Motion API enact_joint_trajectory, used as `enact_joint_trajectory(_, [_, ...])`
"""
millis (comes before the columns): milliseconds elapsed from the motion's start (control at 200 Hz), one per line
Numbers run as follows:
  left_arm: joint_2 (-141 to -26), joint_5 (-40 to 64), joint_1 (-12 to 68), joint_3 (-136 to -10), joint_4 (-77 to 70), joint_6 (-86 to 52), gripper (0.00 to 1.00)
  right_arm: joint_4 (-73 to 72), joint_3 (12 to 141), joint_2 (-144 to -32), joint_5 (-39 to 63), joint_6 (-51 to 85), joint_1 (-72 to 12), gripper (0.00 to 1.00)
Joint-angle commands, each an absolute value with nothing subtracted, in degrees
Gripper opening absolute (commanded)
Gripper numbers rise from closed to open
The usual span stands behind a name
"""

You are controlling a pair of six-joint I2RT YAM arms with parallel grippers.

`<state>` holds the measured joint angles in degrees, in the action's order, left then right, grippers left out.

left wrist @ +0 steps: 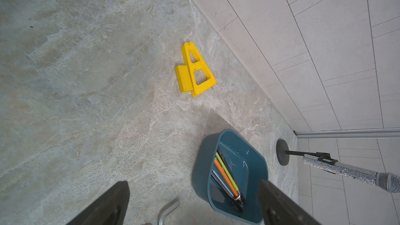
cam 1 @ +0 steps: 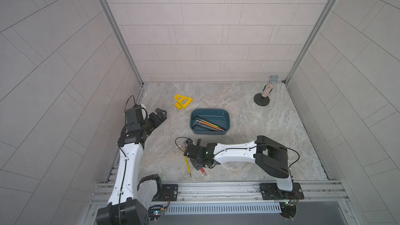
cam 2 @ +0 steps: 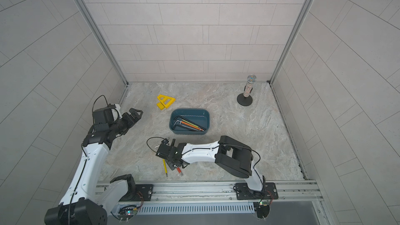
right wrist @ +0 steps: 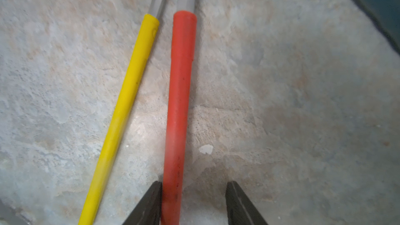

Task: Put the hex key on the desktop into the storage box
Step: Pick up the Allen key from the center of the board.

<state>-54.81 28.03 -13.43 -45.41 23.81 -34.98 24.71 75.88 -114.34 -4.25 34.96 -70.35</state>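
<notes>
The storage box (cam 2: 188, 132) is seen near the middle of the desktop (cam 2: 238, 139), and several hex keys (cam 2: 190, 124) are laid inside it. The right gripper (cam 2: 174, 166) is set low over a red-sleeved hex key (cam 2: 179, 171), beside which a yellow-sleeved hex key (cam 2: 165, 168) is laid. Its jaws stand open. The left gripper (cam 2: 135, 113) is held by the left wall, well apart from the box. A yellow triangular piece (cam 2: 165, 101) and a microphone on a stand (cam 2: 248, 90) are placed farther back.

Pale grey tiled walls (cam 1: 201, 29), aluminium corner posts (cam 1: 114, 29), even soft light
</notes>
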Motion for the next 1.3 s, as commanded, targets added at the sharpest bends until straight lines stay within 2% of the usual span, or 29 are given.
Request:
enact_joint_trajectory(0, [-54.6,28.7,-13.8,-45.5,22.8,-35.1,1.00,25.9,73.6,-114.3,-5.6,36.5,-70.0,0.51])
enact_joint_trajectory(225, [-54.7,28.9,-13.8,-45.5,22.6,-35.2,1.00,24.5,73.0,-115.9,-5.3,37.4,-70.0,0.46])
enact_joint_trajectory(385, [-54.7,29.0,-13.8,-45.5,22.5,-35.2,1.00,23.6,72.4,-115.3,-6.8,38.2,-69.9,0.31])
enact_joint_trajectory(540, [-54.8,29.5,-13.8,-45.3,22.2,-35.4,1.00,23.6,71.2,-112.4,-8.8,37.8,-69.7,0.12])
enact_joint_trajectory(705, [-54.7,29.7,-13.9,-45.3,22.1,-35.4,1.00,24.1,70.0,-108.1,-10.1,36.4,-69.7,0.00])
enact_joint_trajectory(1296, [-55.8,35.8,-13.7,-43.6,17.1,-38.1,1.00,30.5,68.7,-92.3,-12.3,29.3,-69.5,0.00])
